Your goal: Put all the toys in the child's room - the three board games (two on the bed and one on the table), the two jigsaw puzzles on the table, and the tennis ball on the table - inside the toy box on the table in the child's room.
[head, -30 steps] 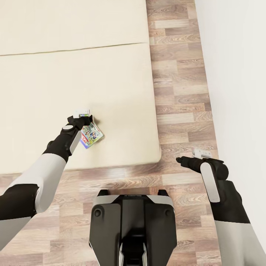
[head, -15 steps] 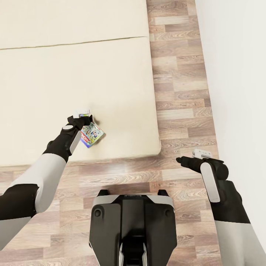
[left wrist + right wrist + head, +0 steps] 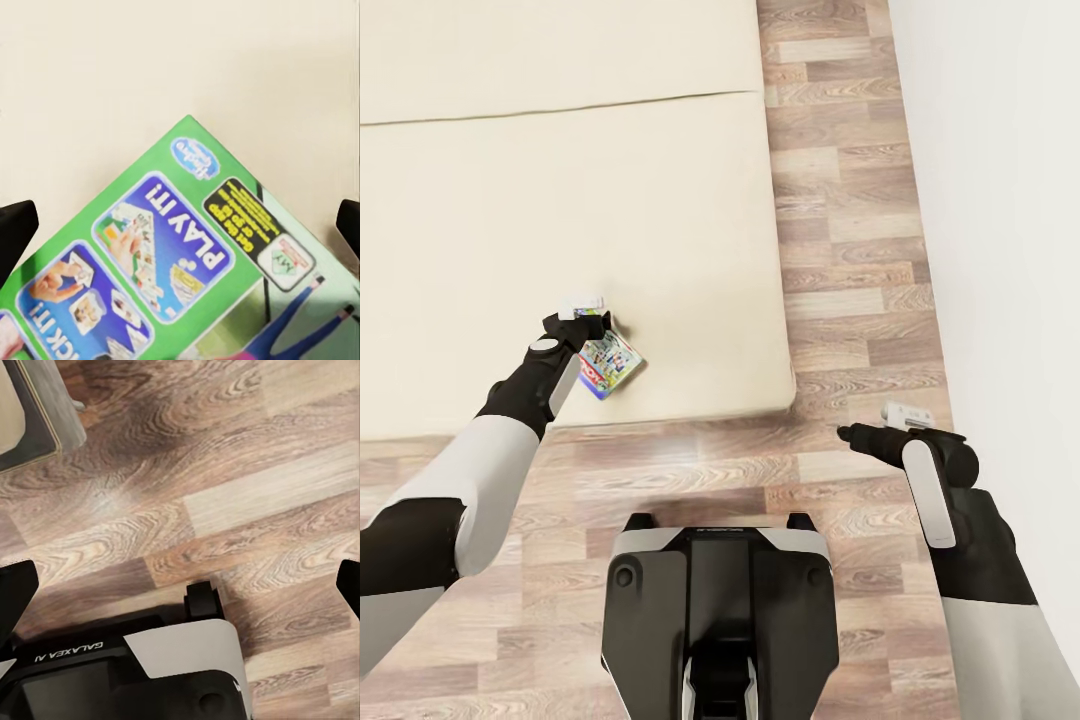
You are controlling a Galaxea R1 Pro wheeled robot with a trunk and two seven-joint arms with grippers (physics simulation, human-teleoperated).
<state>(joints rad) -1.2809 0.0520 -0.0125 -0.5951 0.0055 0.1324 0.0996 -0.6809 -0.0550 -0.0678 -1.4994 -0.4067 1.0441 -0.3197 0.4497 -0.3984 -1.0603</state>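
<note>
The thin, flat, green-and-blue printed board game box point(image 3: 607, 366) hangs from the left gripper point(image 3: 586, 318) above the near edge of the wide cream-beige mattress of the bed point(image 3: 660, 220), tilted, with its free corner drooping toward the near right. In the left wrist view the box point(image 3: 172, 277) lies close under the camera, between the two dark fingertips point(image 3: 15, 229) at the frame's sides; the jaws look wide open, though the contact itself is hidden.

As a judgement, the box is light and stiff, with a glossy, somewhat slippery skin, so a pinch on one edge lets it swing. A hold nearer the middle of a long edge would steady it.

The right gripper point(image 3: 852, 433) hovers over the wood-plank floor point(image 3: 840, 300) to the right of the bed, carrying nothing; in its wrist view the dark fingertips point(image 3: 16, 592) sit wide apart, so its jaws are open.

Against the earlier head pictures, the bed's near edge and seam sit farther away while arms and box keep their places, which suggests the robot is backing off from the bed.
</note>
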